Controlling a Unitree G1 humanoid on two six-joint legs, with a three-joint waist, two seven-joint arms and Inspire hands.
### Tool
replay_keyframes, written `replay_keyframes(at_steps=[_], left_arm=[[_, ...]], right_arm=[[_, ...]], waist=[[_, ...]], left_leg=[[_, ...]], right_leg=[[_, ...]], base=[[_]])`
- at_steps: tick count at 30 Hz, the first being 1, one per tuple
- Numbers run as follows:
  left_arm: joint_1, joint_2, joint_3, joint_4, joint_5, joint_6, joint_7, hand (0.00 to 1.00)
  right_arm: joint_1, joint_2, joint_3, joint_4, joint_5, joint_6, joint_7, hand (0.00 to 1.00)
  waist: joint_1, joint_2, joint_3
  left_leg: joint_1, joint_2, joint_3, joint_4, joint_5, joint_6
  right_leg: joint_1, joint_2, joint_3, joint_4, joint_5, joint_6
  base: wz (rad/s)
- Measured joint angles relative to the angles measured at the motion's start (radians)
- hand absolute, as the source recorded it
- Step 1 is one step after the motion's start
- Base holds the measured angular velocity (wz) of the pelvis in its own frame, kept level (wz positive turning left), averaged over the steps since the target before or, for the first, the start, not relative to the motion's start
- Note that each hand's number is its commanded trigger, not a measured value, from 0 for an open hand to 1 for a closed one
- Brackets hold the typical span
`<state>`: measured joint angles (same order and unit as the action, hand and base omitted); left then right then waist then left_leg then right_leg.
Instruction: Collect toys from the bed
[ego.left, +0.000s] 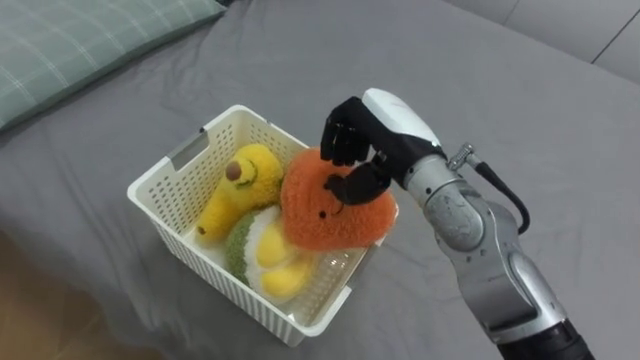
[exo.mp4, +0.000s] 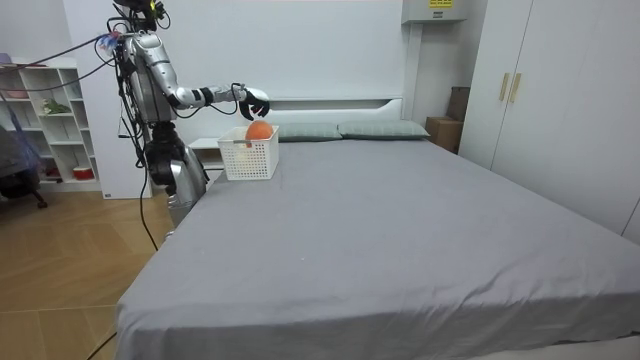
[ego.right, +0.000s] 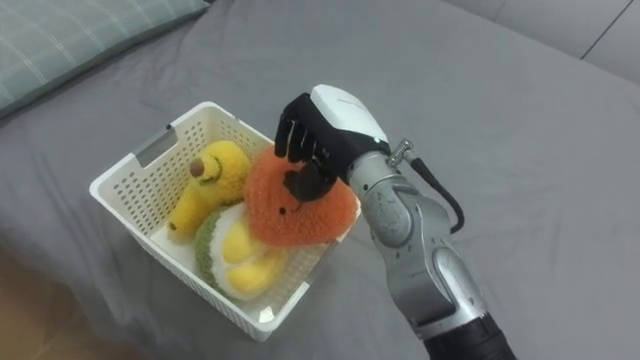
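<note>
1. A white slatted basket (ego.left: 188, 250) sits on a grey bed (ego.left: 520, 120), near a green checked pillow (ego.left: 70, 45).
2. It holds three plush toys. A yellow toy (ego.left: 240, 190) lies along the far side. A green toy (ego.left: 258, 248) with white and yellow parts lies low at the near side.
3. An orange toy (ego.left: 320, 215) rests on top, bulging over the rim at the robot's right.
4. The right hand (ego.left: 350, 135) reaches over the basket. Its curled fingers and thumb (ego.left: 352, 186) are over the orange toy, not gripping it.
5. In the room view, the robot stands at the bed's side near the headboard, its arm stretched over the basket.
</note>
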<state>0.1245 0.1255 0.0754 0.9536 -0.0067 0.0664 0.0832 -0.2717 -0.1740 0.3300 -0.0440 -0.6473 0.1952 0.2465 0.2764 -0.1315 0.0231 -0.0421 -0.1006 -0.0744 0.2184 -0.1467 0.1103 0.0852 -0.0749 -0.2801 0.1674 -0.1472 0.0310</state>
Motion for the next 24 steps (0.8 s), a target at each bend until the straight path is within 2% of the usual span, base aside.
replay_keyframes(at_steps=[2, 10, 19, 24], left_arm=[[0.0, 0.0, 0.001, 0.006, 0.0, -0.002, 0.0, 0.0], [0.001, 0.0, 0.001, 0.01, 0.0, -0.001, 0.002, 0.0], [0.002, -0.001, 0.001, 0.01, -0.001, -0.001, 0.023, 0.0], [0.007, 0.001, 0.011, 0.008, 0.002, -0.001, 0.017, 0.0]], right_arm=[[0.002, -0.004, 0.0, 0.0, 0.001, -0.006, -0.003, 0.0], [0.002, -0.012, -0.001, 0.0, 0.008, -0.012, -0.005, 0.0], [0.002, -0.011, -0.003, -0.001, 0.013, -0.013, -0.013, 0.0], [0.002, -0.013, -0.069, -0.001, 0.079, -0.034, -0.049, 0.0]], waist=[[0.001, 0.004, 0.0025], [0.004, 0.001, -0.0011], [0.002, 0.01, -0.0057], [0.0, 0.014, -0.0036]], left_leg=[[-0.001, 0.0, 0.0, 0.0, 0.0, 0.0], [-0.002, 0.0, -0.001, 0.0, 0.0, 0.0], [0.001, 0.0, -0.001, 0.002, 0.0, 0.0], [0.003, 0.0, 0.001, 0.003, 0.0, 0.0]], right_leg=[[0.0, 0.0, -0.001, 0.0, 0.0, 0.0], [-0.001, -0.001, -0.009, 0.001, 0.0, 0.0], [0.002, -0.001, -0.001, 0.004, 0.0, 0.0], [0.003, -0.001, 0.002, 0.003, 0.0, 0.0]], base=[[0.0], [0.0], [0.0], [0.0]])
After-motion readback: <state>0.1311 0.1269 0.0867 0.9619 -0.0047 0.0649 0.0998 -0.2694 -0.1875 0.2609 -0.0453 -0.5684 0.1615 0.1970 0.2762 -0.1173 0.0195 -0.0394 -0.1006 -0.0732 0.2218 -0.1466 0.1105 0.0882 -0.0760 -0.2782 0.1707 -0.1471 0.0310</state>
